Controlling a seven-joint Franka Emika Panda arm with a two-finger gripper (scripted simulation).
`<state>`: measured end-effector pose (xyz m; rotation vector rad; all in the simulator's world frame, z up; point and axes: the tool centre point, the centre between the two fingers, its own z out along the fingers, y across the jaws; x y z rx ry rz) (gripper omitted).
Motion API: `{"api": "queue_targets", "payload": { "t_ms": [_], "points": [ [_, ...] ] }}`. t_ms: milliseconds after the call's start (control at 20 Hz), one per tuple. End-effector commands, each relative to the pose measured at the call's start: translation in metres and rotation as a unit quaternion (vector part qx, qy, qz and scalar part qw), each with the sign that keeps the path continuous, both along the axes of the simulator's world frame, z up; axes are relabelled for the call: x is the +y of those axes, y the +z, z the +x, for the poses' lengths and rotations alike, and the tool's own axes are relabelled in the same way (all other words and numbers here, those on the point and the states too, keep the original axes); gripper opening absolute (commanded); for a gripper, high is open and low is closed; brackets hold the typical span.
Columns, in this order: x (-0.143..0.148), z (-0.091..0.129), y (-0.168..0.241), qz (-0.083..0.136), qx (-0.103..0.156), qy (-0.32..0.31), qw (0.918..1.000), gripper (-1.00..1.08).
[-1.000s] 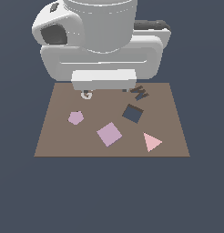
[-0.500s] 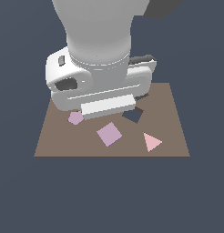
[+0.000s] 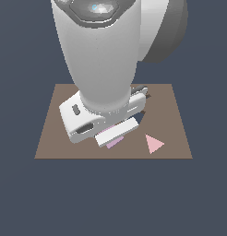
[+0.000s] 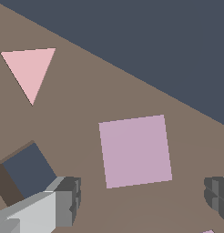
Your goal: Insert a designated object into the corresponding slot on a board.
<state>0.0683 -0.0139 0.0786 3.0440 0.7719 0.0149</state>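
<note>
Lilac square [image 4: 134, 151] flat on board [image 4: 86, 91] — between spread claw [image 4: 143, 195] fingers, untouched.

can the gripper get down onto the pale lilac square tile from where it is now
Probably yes. In the wrist view the flat pale lilac square tile lies flat on the brown board, between the open gripper's fingers, with nothing on it or touching it.

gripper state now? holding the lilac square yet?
Gripper: open, holding nothing. Its fingers sit on either side of the lilac square, which lies flat on the board.
</note>
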Motion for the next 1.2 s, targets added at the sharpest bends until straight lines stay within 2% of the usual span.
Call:
{"api": "queue_targets", "payload": {
  "t_ms": [0,350,1050,1100,1150],
  "points": [
    [0.002,0.005,-0.011,0.0,0.001,0.024,0.9997,1.0],
    [0.005,0.013,-0.027,-0.001,0.004,0.059,0.9982,1.0],
    [0.006,0.014,-0.049,-0.001,0.005,0.063,0.998,1.0],
    [0.006,0.014,-0.049,-0.001,0.005,0.063,0.998,-1.0],
    [0.006,0.014,-0.049,-0.001,0.005,0.063,0.998,-1.0]
  ]
}}
